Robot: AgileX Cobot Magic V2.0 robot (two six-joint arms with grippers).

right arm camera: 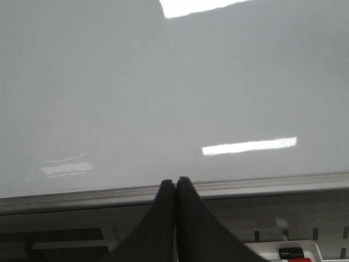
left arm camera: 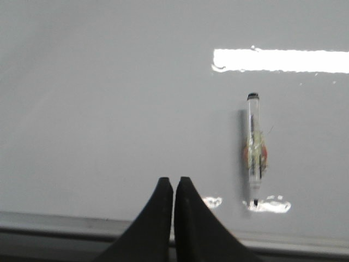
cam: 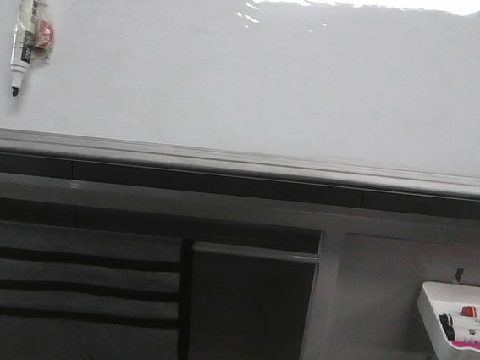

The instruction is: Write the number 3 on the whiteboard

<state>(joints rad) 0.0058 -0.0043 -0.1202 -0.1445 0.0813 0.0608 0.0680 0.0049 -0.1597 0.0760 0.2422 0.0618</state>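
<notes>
The whiteboard (cam: 259, 71) fills the upper half of the front view, glossy white with a grey lower rail and a bright light reflection at its top. No drawn number 3 shows on it. A marker (cam: 27, 23) hangs on the board at the far left, tip down; it also shows in the left wrist view (left arm camera: 254, 147). My left gripper (left arm camera: 174, 179) is shut and empty, pointing at the board (left arm camera: 109, 98) left of the marker. My right gripper (right arm camera: 175, 179) is shut and empty, in front of the board's lower rail (right arm camera: 262, 183). Neither gripper shows in the front view.
A small white tray (cam: 455, 328) with red, black and pink markers hangs at the lower right on a grey panel; its edge shows in the right wrist view (right arm camera: 289, 252). Below the board's rail are dark shelves and a dark panel (cam: 248, 313).
</notes>
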